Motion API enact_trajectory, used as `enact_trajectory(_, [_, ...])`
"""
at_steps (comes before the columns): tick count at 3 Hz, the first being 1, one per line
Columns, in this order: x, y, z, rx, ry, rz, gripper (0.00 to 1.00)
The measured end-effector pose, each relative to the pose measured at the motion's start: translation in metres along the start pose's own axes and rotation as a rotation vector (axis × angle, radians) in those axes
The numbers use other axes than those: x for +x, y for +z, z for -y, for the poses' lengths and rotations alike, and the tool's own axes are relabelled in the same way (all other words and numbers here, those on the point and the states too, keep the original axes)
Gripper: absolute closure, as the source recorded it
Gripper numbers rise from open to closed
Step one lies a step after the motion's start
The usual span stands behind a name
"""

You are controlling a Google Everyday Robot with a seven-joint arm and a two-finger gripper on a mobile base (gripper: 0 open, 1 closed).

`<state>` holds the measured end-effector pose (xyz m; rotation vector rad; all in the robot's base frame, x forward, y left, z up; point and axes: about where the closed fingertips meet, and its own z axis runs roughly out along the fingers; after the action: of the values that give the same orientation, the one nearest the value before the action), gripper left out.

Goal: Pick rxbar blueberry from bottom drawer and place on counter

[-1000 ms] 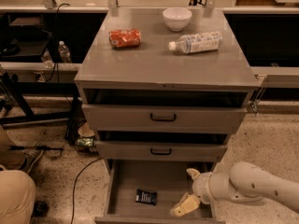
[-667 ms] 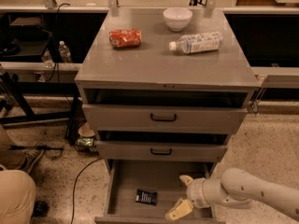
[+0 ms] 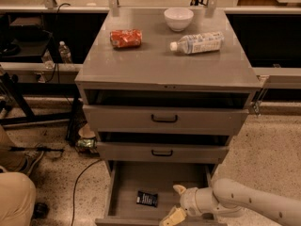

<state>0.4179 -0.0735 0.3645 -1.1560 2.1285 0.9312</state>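
While the bottom drawer [image 3: 160, 175] stands pulled open beneath two shallower drawers, a pale robot arm reaches in low from the right of the view. Its gripper [image 3: 170, 205] hangs over the drawer's front right area. The two fingers are spread wide, one toward the back and one toward the front lip, and they hold nothing.

The rxbar blueberry [image 3: 147, 198] lies flat on the drawer's grey floor, near the front. It sits just beside the open fingers, toward the left of the view, and does not touch them. Its long axis runs roughly side to side across the drawer. I judge a short sideways reach would let the fingers close across its narrow width.

It is a small, thin rectangle in a near-black wrapper with faint pale print.

The counter [image 3: 155, 65] above is where it must go.
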Motion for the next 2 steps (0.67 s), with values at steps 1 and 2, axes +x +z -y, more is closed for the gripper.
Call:
enact_trajectory(1, [0.011, 0.020, 0.035, 0.029, -0.045, -0.025, 0.00])
enact_trajectory(2, [0.024, 0.042, 0.075, 0.081, -0.088, -0.051, 0.00])
